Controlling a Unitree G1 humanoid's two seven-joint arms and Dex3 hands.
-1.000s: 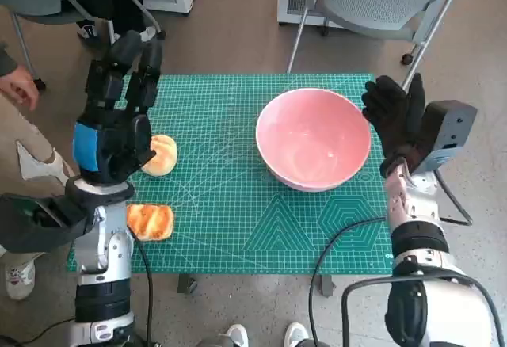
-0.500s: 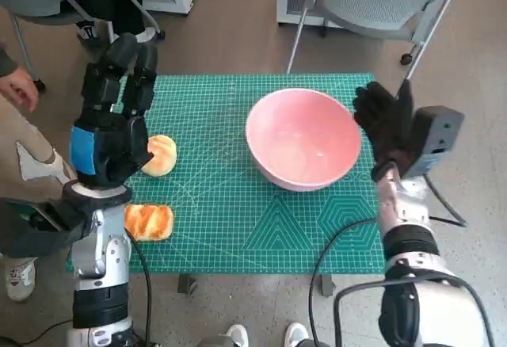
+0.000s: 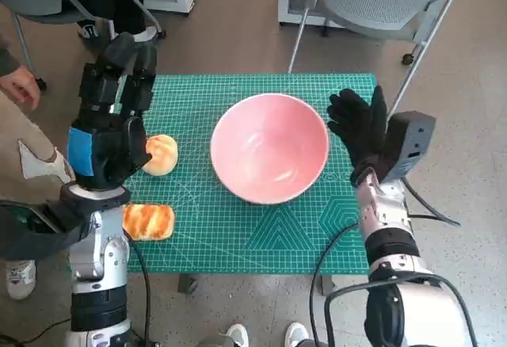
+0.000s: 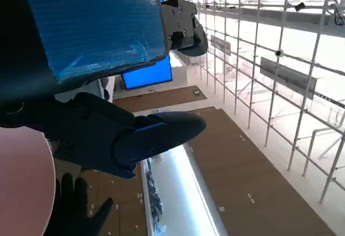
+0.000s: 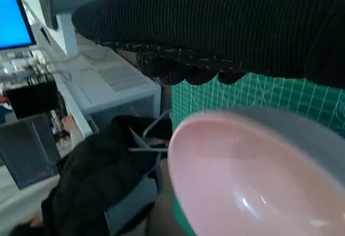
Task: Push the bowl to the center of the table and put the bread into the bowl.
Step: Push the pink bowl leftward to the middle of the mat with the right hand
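Now right hand [image 3: 358,127] flat against bowl [image 3: 269,148].

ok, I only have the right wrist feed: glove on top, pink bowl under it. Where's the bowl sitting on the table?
Observer: In the head view the pink bowl sits about mid-table on the green mat.
Operator: Is the right hand on it?
Observer: The right hand, fingers spread, is at the bowl's right rim; actual contact can't be confirmed.
Operator: Bread?
Observer: Two pieces at the mat's left edge: a round bun and a toasted piece nearer the robot. The bowl is empty.
Operator: Left hand?
Observer: The left hand is raised over the mat's left edge beside the bun, holding nothing.
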